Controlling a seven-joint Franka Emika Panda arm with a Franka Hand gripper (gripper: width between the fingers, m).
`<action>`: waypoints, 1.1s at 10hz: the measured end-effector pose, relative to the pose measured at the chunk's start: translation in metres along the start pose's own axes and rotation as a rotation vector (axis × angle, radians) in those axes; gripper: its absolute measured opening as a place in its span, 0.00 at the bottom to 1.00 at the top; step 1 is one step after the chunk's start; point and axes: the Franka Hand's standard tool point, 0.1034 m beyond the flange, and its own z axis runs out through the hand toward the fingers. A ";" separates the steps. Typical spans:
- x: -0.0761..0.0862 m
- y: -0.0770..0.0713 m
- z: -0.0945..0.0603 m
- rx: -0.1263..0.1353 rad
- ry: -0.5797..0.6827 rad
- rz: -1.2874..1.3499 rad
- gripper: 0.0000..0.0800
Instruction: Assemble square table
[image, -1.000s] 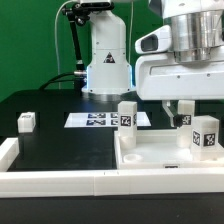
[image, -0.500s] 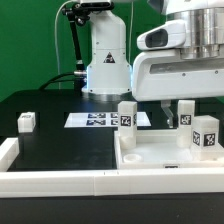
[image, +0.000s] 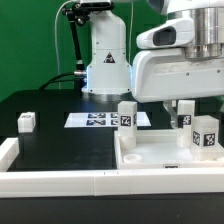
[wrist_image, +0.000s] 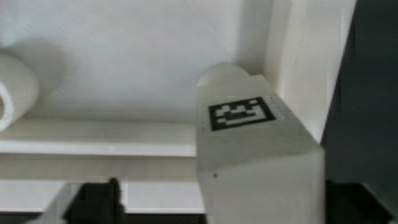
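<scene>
The square table's white slab lies rimmed face up at the exterior view's right. Three tagged white posts stand on it: one at its left, one at its right, and one at the back under my wrist. My gripper hangs over that back post, largely hidden by the wrist housing. In the wrist view the tagged post runs between my dark fingers, with a gap on one side. My gripper is open around it. A fourth post lies loose at the left.
The marker board lies flat in front of the robot base. A long white rail edges the front of the black table, with a raised end at the left.
The wrist housing has turned. The slab and the posts stand where they were.
</scene>
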 end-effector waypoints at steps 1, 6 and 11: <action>0.000 0.000 0.000 0.000 0.000 0.000 0.46; 0.000 0.000 0.000 0.017 0.019 0.227 0.36; -0.004 -0.007 0.001 0.039 0.032 0.706 0.36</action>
